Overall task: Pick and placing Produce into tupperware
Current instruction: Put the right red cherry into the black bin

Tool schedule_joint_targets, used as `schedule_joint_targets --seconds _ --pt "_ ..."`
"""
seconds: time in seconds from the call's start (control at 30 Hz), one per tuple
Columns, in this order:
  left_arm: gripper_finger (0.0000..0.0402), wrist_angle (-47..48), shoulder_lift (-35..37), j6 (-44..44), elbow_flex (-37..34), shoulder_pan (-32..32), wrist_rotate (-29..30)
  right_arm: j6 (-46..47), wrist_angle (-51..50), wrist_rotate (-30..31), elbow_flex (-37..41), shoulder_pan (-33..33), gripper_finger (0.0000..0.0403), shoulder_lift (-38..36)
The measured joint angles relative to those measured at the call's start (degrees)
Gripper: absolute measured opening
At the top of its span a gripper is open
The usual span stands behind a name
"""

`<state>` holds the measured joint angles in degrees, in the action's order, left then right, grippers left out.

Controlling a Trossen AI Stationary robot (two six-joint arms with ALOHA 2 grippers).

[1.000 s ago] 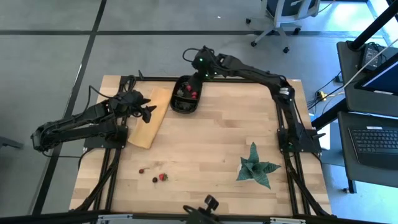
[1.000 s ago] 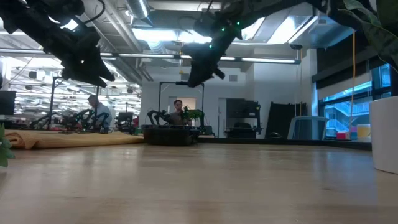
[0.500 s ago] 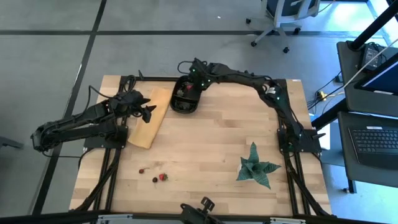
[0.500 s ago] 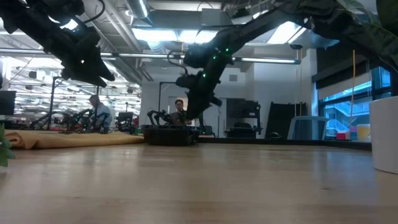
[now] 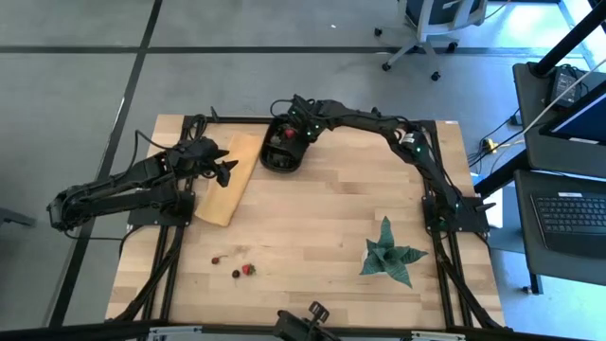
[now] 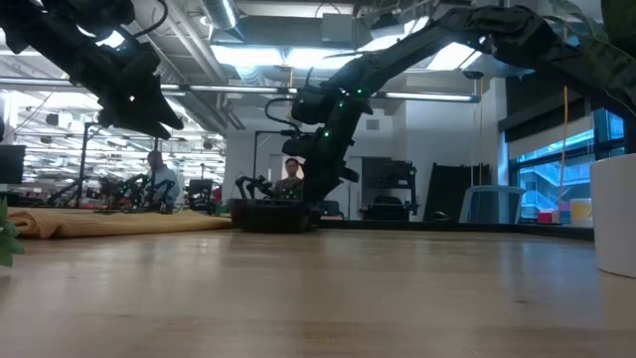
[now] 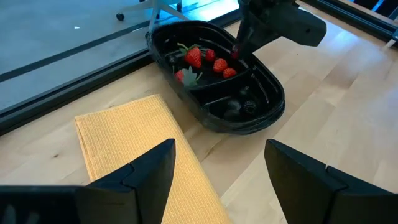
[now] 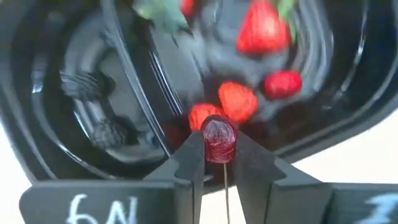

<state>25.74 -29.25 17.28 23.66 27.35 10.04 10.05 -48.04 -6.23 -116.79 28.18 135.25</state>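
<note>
The black tub [image 5: 276, 161] sits near the table's far edge, with red strawberries [image 7: 205, 59] in one compartment and dark berries [image 7: 239, 107] in the other. My right gripper [image 5: 293, 135] hangs over its strawberry side, shut on a dark red cherry [image 8: 217, 135]. My left gripper [image 5: 225, 170] waits open above the tan mat [image 5: 225, 188], left of the tub. A strawberry [image 5: 248, 270], a dark berry [image 5: 236, 274] and a cherry [image 5: 218, 258] lie on the near left part of the table. My right gripper pinches the dark red cherry [image 8: 217, 134] by its round body between its two fingertips [image 8: 189, 158], coming from above and pointing down into the tub. The thin stem [image 8: 225, 186] runs back between the fingers. The cherry is clear of the strawberries [image 8: 236, 102] below it.
A green spiky plant [image 5: 390, 253] stands on the near right part of the table. The tan mat [image 7: 124, 140] lies beside the tub [image 7: 249, 121]. Bare wood stretches across the middle of the table. People and other arms show in the room beyond the far edge.
My right gripper has come almost straight down over the tub's strawberry compartment, carrying the cherry. The left arm has kept still.
</note>
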Motion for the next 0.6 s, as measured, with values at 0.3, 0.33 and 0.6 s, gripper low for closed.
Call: schedule_joint_targets --seconds 0.3,0.33,0.6 --pt "0.024 -0.04 0.02 0.02 0.0 -0.02 0.0 0.18 1.26 0.01 0.0 0.0 0.0074 0.15" --pt "0.024 -0.04 0.02 0.02 0.0 -0.01 0.0 0.15 1.4 0.01 0.0 -0.02 0.0074 0.15" --pt "0.024 -0.04 0.02 0.04 0.0 0.0 0.0 0.27 2.43 0.03 0.0 -0.02 0.0091 0.15"
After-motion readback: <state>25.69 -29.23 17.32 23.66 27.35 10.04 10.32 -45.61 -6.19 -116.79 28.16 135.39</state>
